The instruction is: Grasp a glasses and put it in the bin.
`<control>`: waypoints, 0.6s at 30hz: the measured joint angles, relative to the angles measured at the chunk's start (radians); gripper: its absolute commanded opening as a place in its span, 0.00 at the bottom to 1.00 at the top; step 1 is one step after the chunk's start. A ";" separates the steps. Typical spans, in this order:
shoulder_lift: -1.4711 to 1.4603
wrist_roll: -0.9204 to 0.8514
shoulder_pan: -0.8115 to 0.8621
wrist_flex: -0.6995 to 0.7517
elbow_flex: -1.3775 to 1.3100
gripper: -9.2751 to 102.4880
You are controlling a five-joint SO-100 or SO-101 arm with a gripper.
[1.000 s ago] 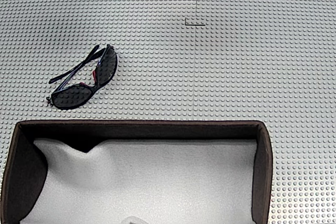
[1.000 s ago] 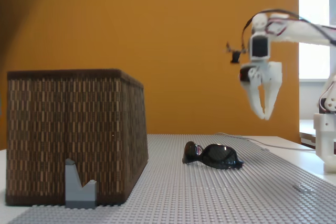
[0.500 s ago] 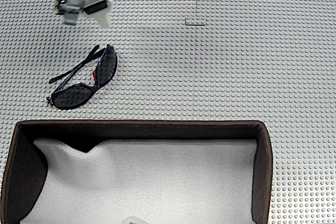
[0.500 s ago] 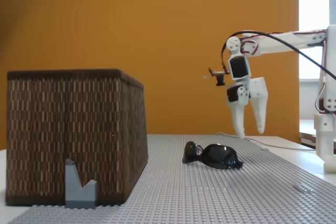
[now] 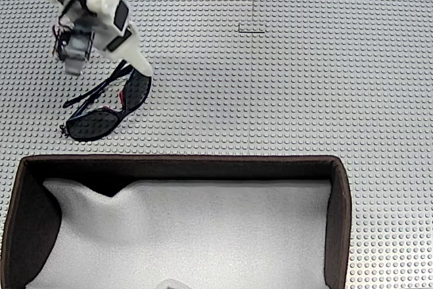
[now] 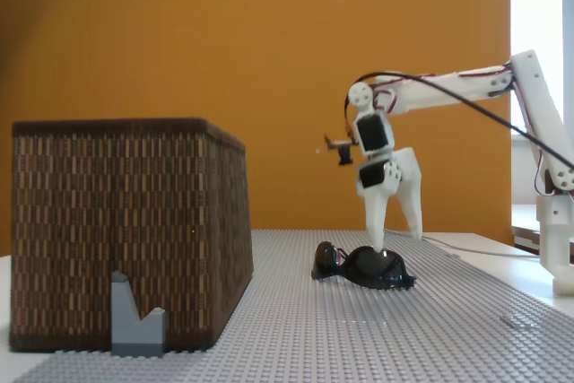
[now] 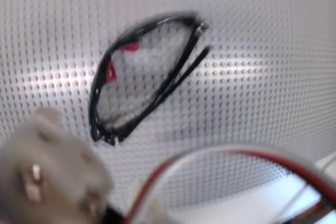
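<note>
I see the glasses lying on the studded tabletop, just outside the bin by its long wall. My fingers are spread wide, empty, poised right above the glasses; one tip seems almost at the frame.

In a fixed view the glasses lie on the studded mat, behind the bin.
</note>
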 measured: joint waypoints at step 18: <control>-0.330 -0.034 -0.041 -0.034 -0.380 0.08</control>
